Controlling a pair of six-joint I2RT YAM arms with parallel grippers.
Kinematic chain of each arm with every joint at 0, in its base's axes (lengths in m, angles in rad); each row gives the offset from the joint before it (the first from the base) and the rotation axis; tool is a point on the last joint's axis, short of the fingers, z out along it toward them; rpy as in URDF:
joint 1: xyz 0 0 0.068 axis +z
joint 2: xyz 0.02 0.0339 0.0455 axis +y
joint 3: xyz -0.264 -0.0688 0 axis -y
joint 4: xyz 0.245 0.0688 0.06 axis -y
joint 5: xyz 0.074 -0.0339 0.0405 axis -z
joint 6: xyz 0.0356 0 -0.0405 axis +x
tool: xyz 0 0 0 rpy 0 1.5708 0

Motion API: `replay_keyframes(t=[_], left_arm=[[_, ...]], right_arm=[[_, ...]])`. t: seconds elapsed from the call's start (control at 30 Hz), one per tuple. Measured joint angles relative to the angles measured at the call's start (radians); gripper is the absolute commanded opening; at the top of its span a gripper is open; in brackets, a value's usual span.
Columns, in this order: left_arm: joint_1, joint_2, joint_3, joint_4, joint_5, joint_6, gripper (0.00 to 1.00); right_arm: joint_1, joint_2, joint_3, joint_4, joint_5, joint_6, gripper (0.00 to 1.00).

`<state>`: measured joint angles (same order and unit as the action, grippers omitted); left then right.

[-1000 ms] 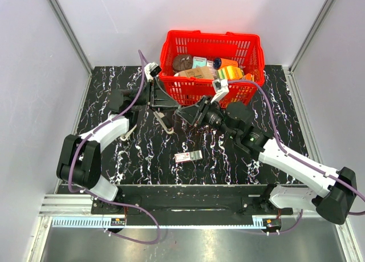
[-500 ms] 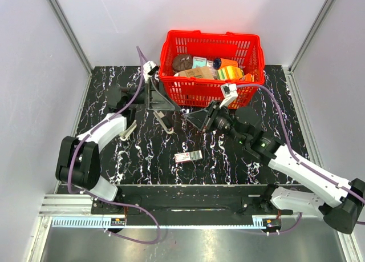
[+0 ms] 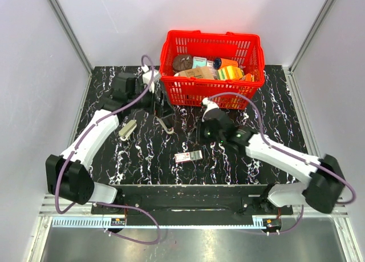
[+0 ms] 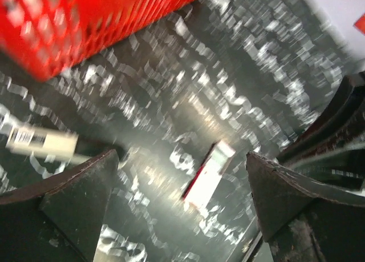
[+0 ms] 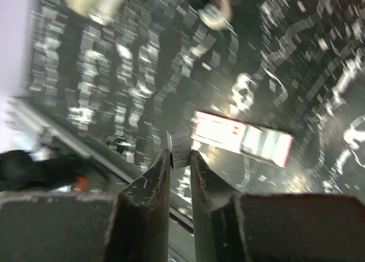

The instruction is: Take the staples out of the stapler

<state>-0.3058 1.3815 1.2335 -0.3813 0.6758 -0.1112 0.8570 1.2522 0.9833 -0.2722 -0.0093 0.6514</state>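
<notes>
Left pincer (image 4: pixel 181 158): opened wide since before, empty, red basket (image 4: pixel 68 22) beside it. Right pincer (image 5: pixel 179 154): shifted nearward, closed on staple strip (image 5: pixel 179 143); small box (image 5: pixel 242 139) just ahead on worktop (image 3: pixel 228 159).

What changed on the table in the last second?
The left gripper opened wide. The right gripper, pinching a strip of staples, pulled back toward the small box. The stapler, basket, box and beige item stayed put.

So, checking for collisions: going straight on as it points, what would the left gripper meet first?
Probably the small red-and-white box lying on the table, almost dead ahead of the open left gripper in its wrist view; the blur leaves depth unclear.
</notes>
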Motion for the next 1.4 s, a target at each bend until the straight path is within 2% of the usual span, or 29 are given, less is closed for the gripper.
replay_keyframes(t=[0.17,0.4,0.67,1.4], left_arm=[[-0.003,-0.002,-0.123,-0.133,-0.143,0.195,0.99],[-0.019,-0.034,-0.22,-0.208,-0.206,0.326,0.99],[-0.049,-0.052,-0.232,-0.214,-0.208,0.362,0.99],[-0.084,-0.072,-0.244,-0.219,-0.208,0.366,0.99]], right_arm=[[0.032,0.193,-0.001,-0.144,0.074,-0.003,0.0],[0.086,0.269,0.028,-0.238,0.187,-0.002,0.0],[0.092,0.363,0.055,-0.251,0.236,-0.002,0.0],[0.093,0.453,0.09,-0.268,0.279,-0.019,0.02]])
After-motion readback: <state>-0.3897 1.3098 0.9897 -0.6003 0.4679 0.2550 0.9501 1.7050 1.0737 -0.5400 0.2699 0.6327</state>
